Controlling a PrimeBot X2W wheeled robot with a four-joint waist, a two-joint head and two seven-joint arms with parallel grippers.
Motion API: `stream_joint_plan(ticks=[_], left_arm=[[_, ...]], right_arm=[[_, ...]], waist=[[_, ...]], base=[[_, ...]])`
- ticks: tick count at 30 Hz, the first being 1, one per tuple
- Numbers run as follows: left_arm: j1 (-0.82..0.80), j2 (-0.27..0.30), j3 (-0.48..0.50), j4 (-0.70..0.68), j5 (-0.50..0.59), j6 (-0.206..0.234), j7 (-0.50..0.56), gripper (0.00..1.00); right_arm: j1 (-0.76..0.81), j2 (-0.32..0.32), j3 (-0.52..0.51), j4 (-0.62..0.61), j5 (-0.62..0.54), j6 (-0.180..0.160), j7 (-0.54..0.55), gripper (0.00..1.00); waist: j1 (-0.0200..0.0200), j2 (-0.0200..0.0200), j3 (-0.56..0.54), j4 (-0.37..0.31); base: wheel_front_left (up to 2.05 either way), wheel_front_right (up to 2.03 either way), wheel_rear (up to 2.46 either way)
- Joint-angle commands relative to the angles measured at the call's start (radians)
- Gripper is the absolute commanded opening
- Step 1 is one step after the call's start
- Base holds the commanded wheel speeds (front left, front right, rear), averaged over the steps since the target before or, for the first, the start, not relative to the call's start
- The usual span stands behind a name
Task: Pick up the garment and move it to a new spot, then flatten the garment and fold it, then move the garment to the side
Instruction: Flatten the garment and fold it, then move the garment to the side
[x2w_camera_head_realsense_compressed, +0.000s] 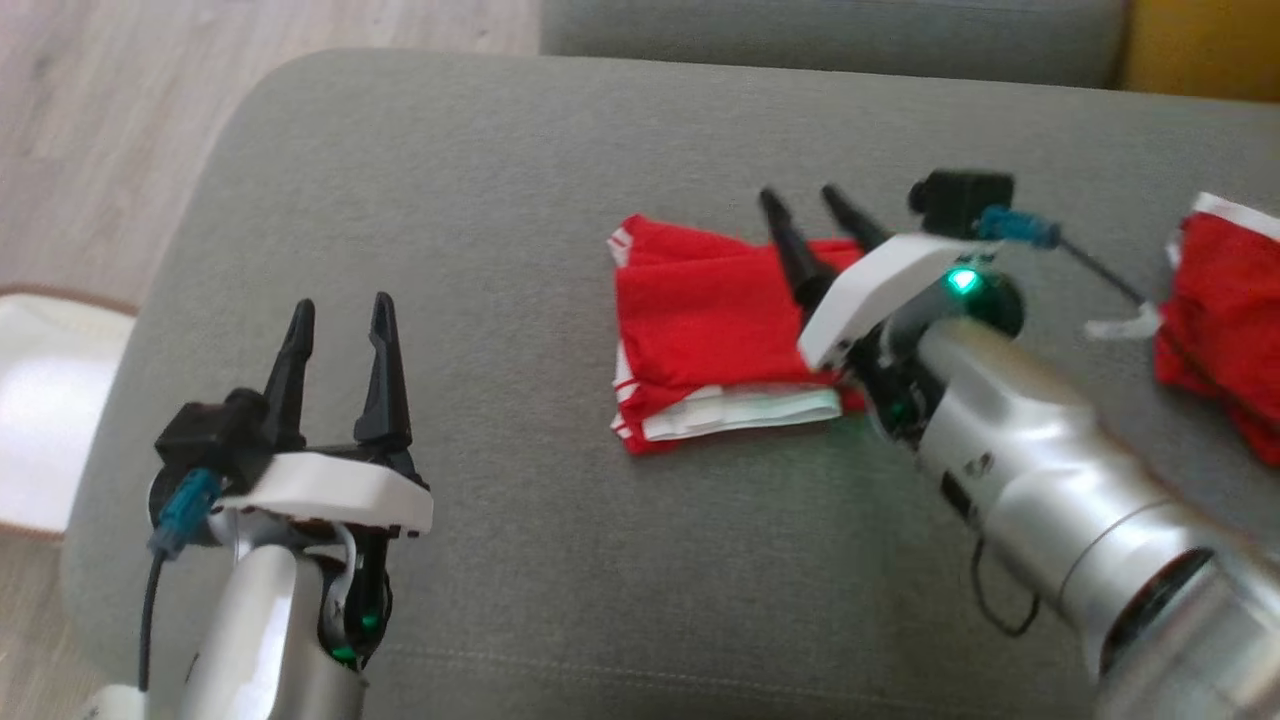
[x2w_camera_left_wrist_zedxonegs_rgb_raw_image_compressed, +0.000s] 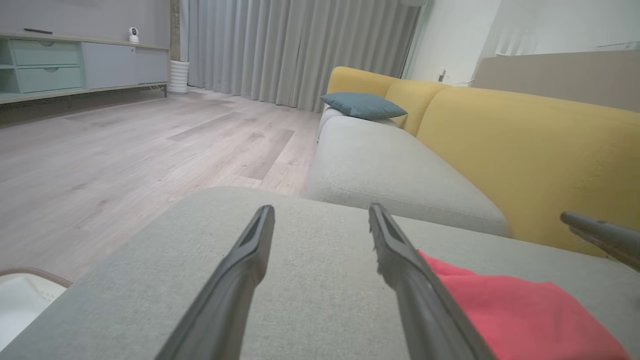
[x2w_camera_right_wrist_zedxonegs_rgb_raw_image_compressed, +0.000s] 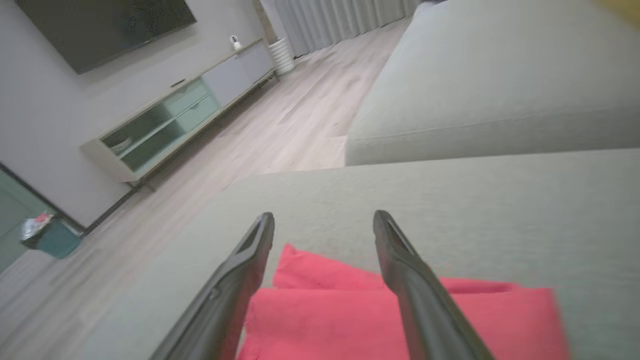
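The garment is red with white trim and lies folded into a small rectangle on the grey cushion. Over its right side hovers my right gripper, open and holding nothing. The right wrist view shows the red garment flat beneath the two spread fingers. My left gripper stands open over bare cushion, well left of the garment. In the left wrist view the garment lies to the right of the fingers.
A second red and white cloth lies crumpled at the cushion's right edge. Wooden floor runs along the left, with a white, brown-rimmed object beside the cushion. A yellow sofa back and another grey seat stand beyond.
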Motion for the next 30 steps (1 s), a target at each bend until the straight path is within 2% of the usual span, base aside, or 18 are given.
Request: stream_joint_plan(ticks=[1,4,6,10,13,17,22,26,30], left_arm=[[-0.051,0.009,0.034,-0.051,0.008,0.006,-0.006,1.0],[-0.056,0.009,0.032,-0.072,0.004,0.011,-0.006,1.0],[-0.057,0.009,0.032,-0.076,0.003,0.013,-0.006,1.0],[-0.059,0.009,0.03,-0.092,0.0,0.023,-0.006,1.0],[-0.053,0.009,0.029,-0.1,-0.002,0.03,-0.006,1.0],[-0.031,0.009,0.025,-0.105,-0.006,0.032,-0.006,1.0],[-0.009,0.009,0.022,-0.118,-0.013,0.031,-0.006,1.0],[-0.008,0.009,0.02,-0.128,-0.017,0.027,-0.006,1.0],[-0.019,0.009,0.012,-0.133,-0.018,0.02,-0.006,1.0]], right_arm=[[-0.053,-0.014,-0.044,-0.003,-0.053,0.007,-0.013,1.0],[-0.076,-0.083,-0.126,-0.023,-0.171,0.007,-0.013,1.0],[-0.072,-0.107,-0.158,-0.038,-0.217,0.007,-0.014,1.0],[-0.008,-0.185,-0.319,-0.129,-0.421,0.007,-0.014,1.0],[0.095,-0.203,-0.472,-0.212,-0.565,0.007,-0.014,1.0],[0.26,-0.17,-0.684,-0.327,-0.734,0.007,-0.014,1.0],[0.434,-0.079,-0.884,-0.456,-0.922,0.007,-0.014,1.0],[0.503,-0.029,-0.964,-0.527,-1.027,0.007,-0.013,1.0],[0.526,-0.003,-1.001,-0.591,-1.081,0.007,0.015,1.0]], waist=[[0.0,0.0,-0.006,-0.038],[0.0,0.0,-0.004,-0.063],[0.0,0.0,-0.004,-0.071],[0.0,0.0,-0.004,-0.095],[0.0,0.0,-0.007,-0.109],[0.0,0.0,-0.009,-0.122],[0.0,0.0,-0.003,-0.129],[0.0,0.0,0.008,-0.127],[0.0,0.0,0.027,-0.116]], base=[[0.0,0.0,0.0],[0.0,0.0,0.0],[0.0,0.0,0.0],[0.0,0.0,0.0],[0.0,0.0,0.0],[0.0,0.0,0.0],[0.0,0.0,0.0],[0.0,0.0,0.0],[0.0,0.0,0.0]])
